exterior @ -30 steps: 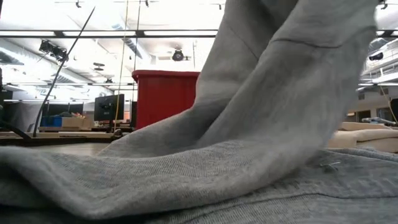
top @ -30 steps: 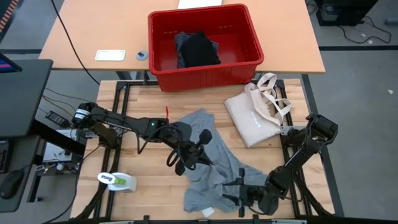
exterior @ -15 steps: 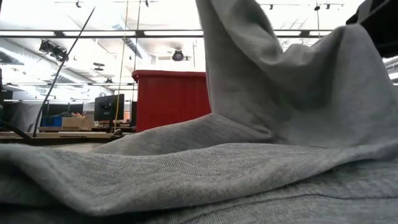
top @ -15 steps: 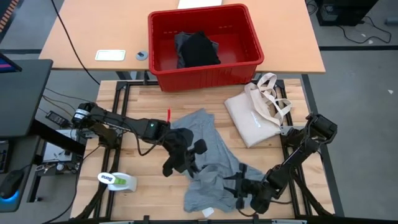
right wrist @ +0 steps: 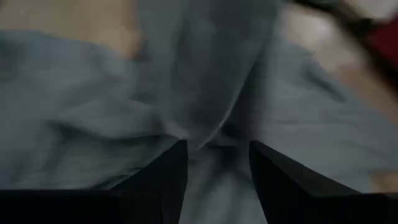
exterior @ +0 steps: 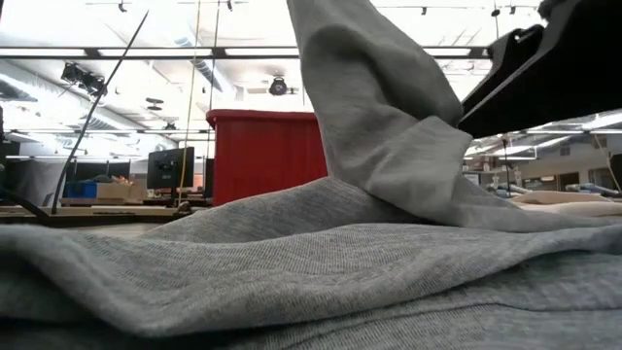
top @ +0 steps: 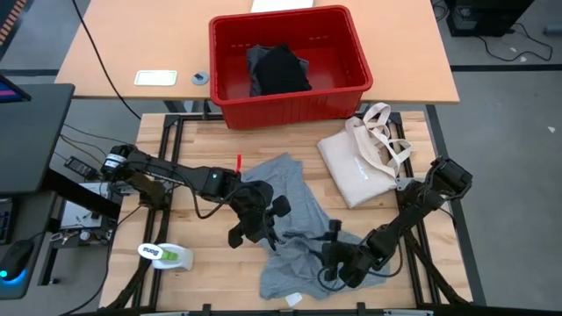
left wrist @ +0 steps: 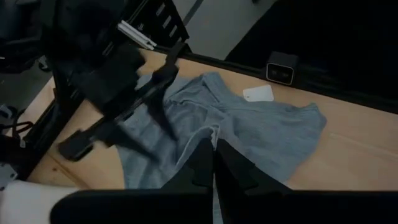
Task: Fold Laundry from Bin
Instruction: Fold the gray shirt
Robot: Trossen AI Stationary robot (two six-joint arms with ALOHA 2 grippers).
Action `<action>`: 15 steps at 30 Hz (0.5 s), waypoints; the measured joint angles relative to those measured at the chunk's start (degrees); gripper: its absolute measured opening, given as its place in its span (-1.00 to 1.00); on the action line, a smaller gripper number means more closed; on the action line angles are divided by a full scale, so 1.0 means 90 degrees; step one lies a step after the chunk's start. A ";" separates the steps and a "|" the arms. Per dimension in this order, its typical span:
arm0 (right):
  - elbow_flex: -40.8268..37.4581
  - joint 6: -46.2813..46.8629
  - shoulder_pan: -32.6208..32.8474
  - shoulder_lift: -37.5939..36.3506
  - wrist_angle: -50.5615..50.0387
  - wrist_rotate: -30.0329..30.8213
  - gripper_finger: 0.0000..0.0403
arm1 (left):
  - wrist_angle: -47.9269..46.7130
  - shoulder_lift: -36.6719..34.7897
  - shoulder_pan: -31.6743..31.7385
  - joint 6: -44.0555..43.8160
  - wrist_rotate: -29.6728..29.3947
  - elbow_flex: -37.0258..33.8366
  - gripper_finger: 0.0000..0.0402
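The light grey T-shirt (top: 299, 211) lies crumpled on the wooden table, with one fold pulled up in a peak (exterior: 369, 117). My left gripper (top: 266, 230) stands over the shirt's middle, shut on that fold. My right gripper (top: 330, 262) is open and low over the shirt's near right part. A ridge of cloth (right wrist: 214, 146) lies between its two fingers (right wrist: 174, 171). The red bin (top: 290, 110) stands on the far table, with a black garment (top: 283, 68) inside. My left gripper pinches a narrow raised fold of the T-shirt (left wrist: 216, 134) between its two fingertips. It comes slanting down from the table's left. The fold is drawn up to the fingers while the rest of the shirt lies on the table. Whether my right gripper touches the cloth, I cannot tell.
A cream tote bag (top: 360, 162) lies at the table's far right. A white and green object (top: 165, 255) sits near the left front corner. A white card (top: 155, 77) lies on the far table, left of the bin.
My right gripper has gone toward the table's far side, sunk and tipped down over the shirt's near part, staying open. My left gripper has tipped down a little, still shut. The raised fold has narrowed and shifted to the left in the low view.
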 joint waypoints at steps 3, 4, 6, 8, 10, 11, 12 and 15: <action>0.0001 -0.0227 -0.0082 0.0000 0.0204 -0.0394 -0.11 | 0.0008 0.0000 0.0002 0.0000 -0.0030 0.0000 -0.95; 0.0001 -0.0272 -0.0090 0.0000 0.0212 -0.0394 -0.11 | 0.0014 0.0000 0.0002 0.0000 -0.0033 0.0000 -0.95; 0.0001 -0.0368 -0.0092 0.0000 0.0266 -0.0309 -0.11 | 0.0015 0.0000 0.0002 -0.0001 -0.0039 0.0000 -0.95; 0.0001 -0.0493 -0.0054 0.0000 0.0346 -0.0208 -0.11 | 0.0015 0.0000 0.0002 -0.0073 -0.0045 0.0000 -0.95; 0.0001 -0.0520 0.0006 0.0000 0.0367 -0.0199 -0.12 | 0.0012 0.0000 0.0002 -0.0149 -0.0047 0.0000 -0.95; 0.0001 -0.0503 0.0035 0.0000 0.0365 -0.0199 -0.13 | -0.0005 0.0000 0.0002 -0.0165 -0.0053 0.0000 -0.95; 0.0001 -0.0463 0.0053 0.0000 0.0361 -0.0205 -0.13 | -0.0017 0.0000 0.0002 -0.0167 -0.0077 0.0000 -0.95; 0.0001 -0.0199 0.0030 0.0026 0.0355 -0.0245 -0.14 | 0.0006 0.0000 0.0002 -0.0165 -0.0140 0.0000 -0.95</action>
